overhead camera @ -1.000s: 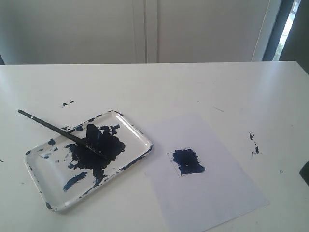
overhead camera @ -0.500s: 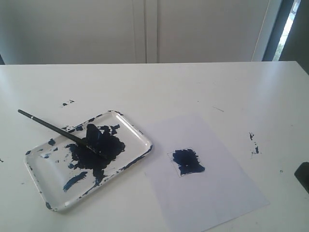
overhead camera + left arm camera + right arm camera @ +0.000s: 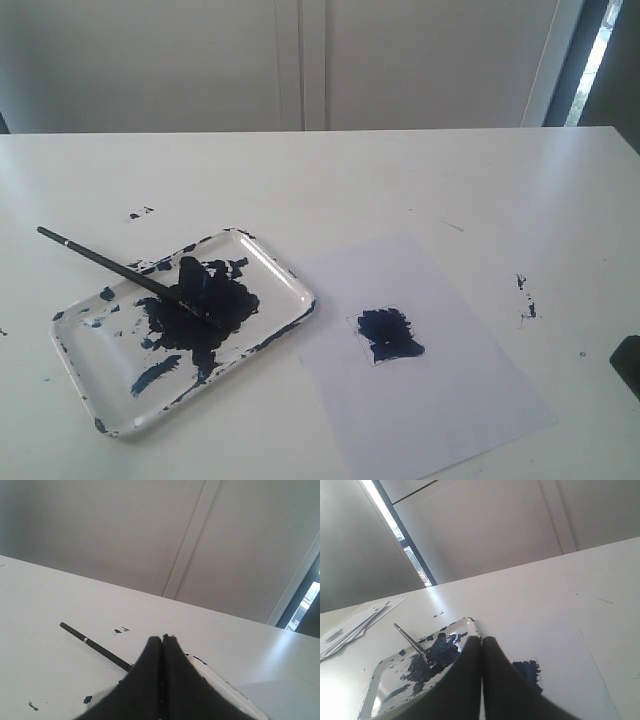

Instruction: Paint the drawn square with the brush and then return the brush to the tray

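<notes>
The brush (image 3: 110, 263) lies in the tray (image 3: 290, 277), its tip in the dark blue paint and its black handle sticking out over the tray's left rim. The drawn square (image 3: 390, 335) on the white paper sheet (image 3: 440, 400) is smeared dark blue. My left gripper (image 3: 161, 639) is shut and empty, high above the table. My right gripper (image 3: 481, 639) is shut and empty, facing the tray (image 3: 470, 624), the brush (image 3: 412, 644) and the square (image 3: 527, 670). Only a dark edge of the right arm (image 3: 631, 365) shows in the exterior view.
Small dark paint specks (image 3: 140, 213) mark the table behind the tray, and more specks (image 3: 525, 300) lie right of the paper. Loose paper sheets (image 3: 355, 625) lie beyond the tray in the right wrist view. A white wall stands behind the table.
The dark bit of the right arm at the exterior view's right edge has slipped slightly lower and further out. Brush, tray and paper have not moved.
</notes>
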